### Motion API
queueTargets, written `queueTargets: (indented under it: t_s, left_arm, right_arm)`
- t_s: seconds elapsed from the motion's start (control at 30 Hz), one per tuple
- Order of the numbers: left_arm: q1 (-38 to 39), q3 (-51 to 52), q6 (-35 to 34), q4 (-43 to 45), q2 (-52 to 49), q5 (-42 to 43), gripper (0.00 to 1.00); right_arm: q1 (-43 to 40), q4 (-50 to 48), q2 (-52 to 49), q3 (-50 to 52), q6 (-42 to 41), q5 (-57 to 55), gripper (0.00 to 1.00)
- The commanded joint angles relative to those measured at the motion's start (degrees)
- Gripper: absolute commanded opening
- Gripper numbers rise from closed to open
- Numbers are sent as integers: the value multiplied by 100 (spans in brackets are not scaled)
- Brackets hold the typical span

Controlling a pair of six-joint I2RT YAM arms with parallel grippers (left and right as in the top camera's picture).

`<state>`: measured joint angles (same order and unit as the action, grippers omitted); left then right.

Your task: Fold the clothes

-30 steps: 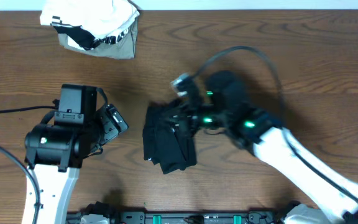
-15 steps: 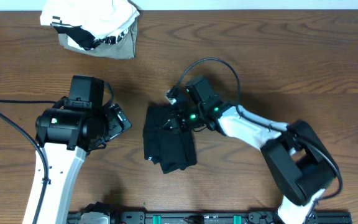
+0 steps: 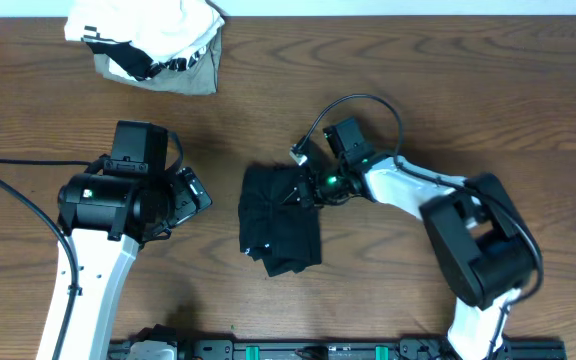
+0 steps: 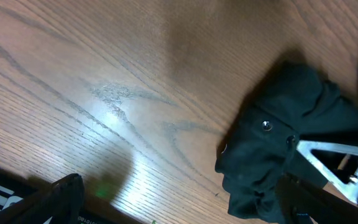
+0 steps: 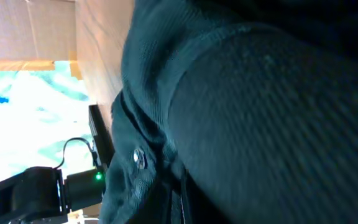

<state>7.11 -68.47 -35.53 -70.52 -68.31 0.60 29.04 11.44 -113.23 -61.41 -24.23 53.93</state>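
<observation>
One black garment [image 3: 280, 228] lies bunched mid-table [image 3: 448, 90]. The right gripper [image 3: 306, 190] sits on its upper right edge, where fabric fills the wrist view and I cannot tell whether the jaws grip. The left gripper [image 3: 194, 196] hangs to the garment's left, jaws wide, not touching. A white-and-grey bundle [image 3: 148, 45] lies far off.

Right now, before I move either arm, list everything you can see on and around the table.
black garment: one, black, bunched at the table's middle.
white-and-grey bundle: one, white and grey with striped trim, far left of the table.
table: one, brown wood, under everything.
left gripper: one, black, open, left of the garment, apart from it.
right gripper: one, black, at the garment's right edge; jaws hidden by cloth.
</observation>
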Motion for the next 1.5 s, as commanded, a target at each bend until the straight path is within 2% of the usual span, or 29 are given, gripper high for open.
queueTargets:
  t_s: [0.0,0.17,0.37,0.63,0.8,0.97,1.07,1.2,1.37,1.47]
  left_arm:
    - [-35,55,105,-24,-15,-107,100]
    - [-35,55,103,-15,-17,-107,100]
    - [-35,55,103,-15,-17,-107,100]
    - [-35,55,103,-26,-17,-105,100]
    - [-35,55,105,-81,-17,-107,100]
    - [-35,55,105,-81,-17,-107,100]
    - [-35,55,105,-83,-15,-107,100]
    - [-35,55,146,-83,-17,-109,100]
    - [-35,55,144,-76,-17,-109,100]
    - [-35,55,144,-74,-17,-109,100]
  right_arm:
    - [-125,136,855,44,107,-201,9]
    - [55,354,1803,44,118,-76,16]
    - [651,614,1801,133,286,-168,17]
    - [1252,-118,529,273,-22,-345,17]
    - [1248,-133,-330,273,-192,-111,12]
    - [1239,17,-608,273,-184,-35,9]
    - [1213,-22,-420,254,-186,-37,6]
    - [1045,-33,275,223,-188,-59,7]
    - [584,-332,1438,214,-188,-52,24]
    - [332,-638,1674,214,-304,-50,29]
